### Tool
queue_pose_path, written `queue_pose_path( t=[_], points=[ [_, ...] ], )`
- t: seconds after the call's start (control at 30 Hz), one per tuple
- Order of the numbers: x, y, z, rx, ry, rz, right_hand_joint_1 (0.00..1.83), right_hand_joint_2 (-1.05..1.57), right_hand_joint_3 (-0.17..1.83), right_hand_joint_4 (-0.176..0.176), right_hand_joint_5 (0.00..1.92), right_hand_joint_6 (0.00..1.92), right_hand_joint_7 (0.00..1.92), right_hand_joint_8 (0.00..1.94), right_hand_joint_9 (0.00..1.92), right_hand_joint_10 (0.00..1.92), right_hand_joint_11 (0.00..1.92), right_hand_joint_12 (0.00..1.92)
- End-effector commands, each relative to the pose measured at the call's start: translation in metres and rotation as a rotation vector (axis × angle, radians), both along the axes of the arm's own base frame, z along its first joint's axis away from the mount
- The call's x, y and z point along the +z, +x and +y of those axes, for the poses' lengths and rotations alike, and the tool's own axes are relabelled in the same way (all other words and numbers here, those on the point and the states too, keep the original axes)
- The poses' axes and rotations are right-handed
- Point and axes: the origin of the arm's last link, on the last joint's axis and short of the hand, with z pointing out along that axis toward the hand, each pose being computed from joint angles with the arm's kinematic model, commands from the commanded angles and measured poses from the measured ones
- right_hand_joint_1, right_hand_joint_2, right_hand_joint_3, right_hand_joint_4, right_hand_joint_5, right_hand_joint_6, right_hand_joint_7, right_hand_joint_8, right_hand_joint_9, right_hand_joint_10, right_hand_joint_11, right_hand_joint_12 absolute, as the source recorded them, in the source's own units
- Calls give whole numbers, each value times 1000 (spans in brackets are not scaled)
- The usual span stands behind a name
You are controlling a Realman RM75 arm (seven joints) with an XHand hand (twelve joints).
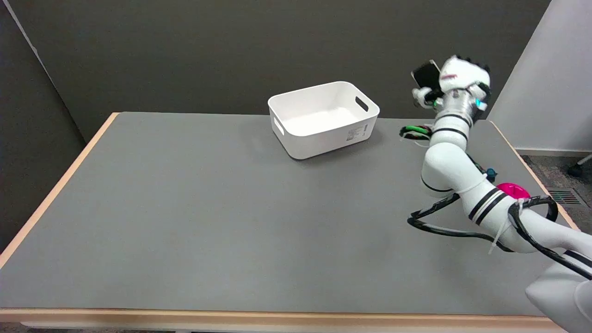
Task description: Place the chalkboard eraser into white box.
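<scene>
While the white box (323, 119) sits at the table's (185, 222) far side, the right hand (455, 81) hangs in the air right of it. It grips the dark chalkboard eraser (426, 74).

Chalkboard eraser (426, 74): a flat, dark block with a pale edge along its upper side. It is held in the air by the right hand (455, 81), tilted, above the table's far right part, well to the right of the box and higher than its rim.

White box (323, 119): a rectangular open-topped plastic bin with rounded corners, a slot handle in each short wall and a small label on its near long side. It stands upright on the grey table, turned at an angle, near the far edge.
</scene>
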Motion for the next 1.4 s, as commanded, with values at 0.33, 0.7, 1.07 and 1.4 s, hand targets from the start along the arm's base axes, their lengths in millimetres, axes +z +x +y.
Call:
queue_pose_path(
  t=[0.33, 0.7, 1.07, 1.4],
  points=[
    [-141, -7, -141, -137, 541, -73, 1179, 1109, 275, -89, 621, 1554, 891, 1228, 698, 1295, 525, 1696],
    [-116, -47, -136, -119, 489, -311, 971, 1105, 421, -60, 664, 1549, 786, 1053, 627, 1224, 402, 1622],
    [-130, -46, -141, -81, 605, -509, 699, 867, 626, -52, 329, 960, 329, 500, 230, 684, 113, 1184],
    [-130, -19, -135, 30, 676, -548, 358, 534, 851, -53, 17, 94, -1, -1, -1, -1, -1, 796]
  ],
)
